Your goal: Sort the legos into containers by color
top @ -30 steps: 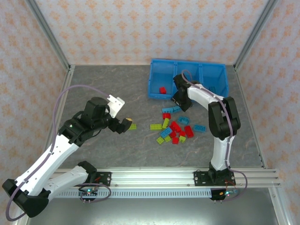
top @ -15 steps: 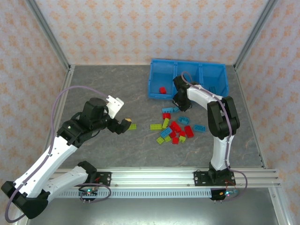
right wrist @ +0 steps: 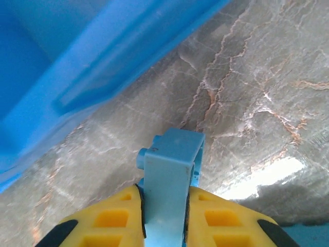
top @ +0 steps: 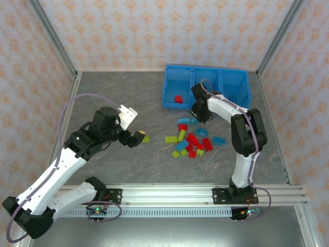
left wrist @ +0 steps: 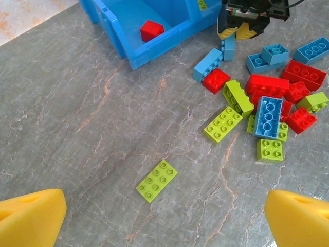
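Between the right gripper's (right wrist: 164,206) yellow pads (right wrist: 110,218) a blue brick (right wrist: 172,164) is clamped tight. Its lower end is hidden by the pads and cut off at the frame's bottom edge. The brick's long axis runs along the fingers, with the free end toward the table (right wrist: 247,77) just beside the bin (right wrist: 77,77) and the studs facing left (more than one stud visible). Whether it touches the table I cannot tell. From above, the wrist covers part of it. The left gripper (left wrist: 164,221) hangs wide open near a lone green brick (left wrist: 157,180), apart from the pile (left wrist: 267,103).
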Action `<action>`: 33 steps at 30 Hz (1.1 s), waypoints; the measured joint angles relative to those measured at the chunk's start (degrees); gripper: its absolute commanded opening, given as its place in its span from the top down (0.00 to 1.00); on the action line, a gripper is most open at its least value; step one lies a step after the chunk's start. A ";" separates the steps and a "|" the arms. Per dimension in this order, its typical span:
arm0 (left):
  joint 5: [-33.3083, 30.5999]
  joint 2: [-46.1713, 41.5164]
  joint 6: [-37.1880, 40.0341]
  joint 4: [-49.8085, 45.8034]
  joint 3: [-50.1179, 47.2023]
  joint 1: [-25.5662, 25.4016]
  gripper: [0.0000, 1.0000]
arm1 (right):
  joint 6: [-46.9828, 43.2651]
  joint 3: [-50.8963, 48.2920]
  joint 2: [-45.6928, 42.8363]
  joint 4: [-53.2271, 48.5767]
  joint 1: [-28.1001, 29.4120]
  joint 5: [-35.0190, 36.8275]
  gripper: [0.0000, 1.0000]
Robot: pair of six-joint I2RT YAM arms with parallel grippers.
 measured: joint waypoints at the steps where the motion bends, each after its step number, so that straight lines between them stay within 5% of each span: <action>1: 0.04 0.20 0.00 0.00 0.15 0.00 0.00 | -0.39 0.00 -1.22 0.02 0.00 0.00 0.78; 9: 1.46 3.37 -0.02 0.17 3.48 0.00 0.00 | -2.32 0.50 -14.45 -2.69 -1.81 1.79 0.79; 15: 1.88 3.85 0.00 0.46 3.52 0.00 0.00 | -4.44 5.55 -16.26 -3.63 -14.45 3.02 0.79; 20: 2.58 3.93 -0.02 0.46 3.52 0.00 0.00 | -7.13 15.82 -8.07 -4.09 -24.50 2.43 0.79; 28: 2.60 3.82 -0.07 0.46 3.52 0.00 0.00 | -10.78 31.01 11.13 -7.26 -27.71 0.50 0.72; 33: 2.78 3.89 -0.35 0.87 3.52 0.00 0.00 | -11.72 37.46 16.09 -11.19 -27.74 -2.10 0.49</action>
